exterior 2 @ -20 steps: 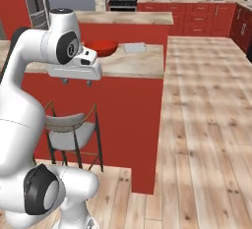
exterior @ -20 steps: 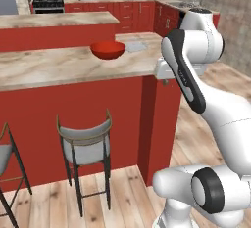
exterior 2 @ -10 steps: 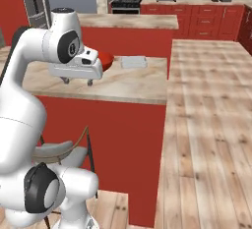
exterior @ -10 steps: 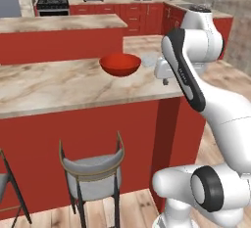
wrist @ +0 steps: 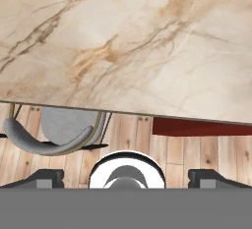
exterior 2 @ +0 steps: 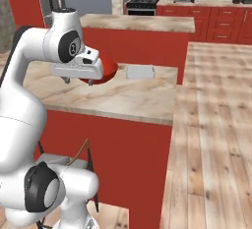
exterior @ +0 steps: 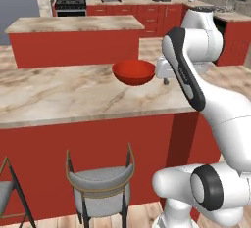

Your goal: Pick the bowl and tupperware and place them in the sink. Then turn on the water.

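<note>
Tool (wrist: 126, 176) is spread wide and empty above the bench's (exterior: 73, 95) near edge. Red bowl (exterior: 134, 72) sits beside the tupperware (exterior 2: 140, 71) near the far edge; better reach forward, then lower over the bowl's rim.

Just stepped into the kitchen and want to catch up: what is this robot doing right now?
The white robot arm is at a marble-topped counter with red sides, and holds nothing. Its gripper is open, hanging over the near part of the countertop, with a grey stool on the floor below. The glossy red round bowl sits on the counter ahead of the hand, untouched. The small, flat, light grey rectangular container lies on the counter beside the bowl. Neither has been picked up.
</note>
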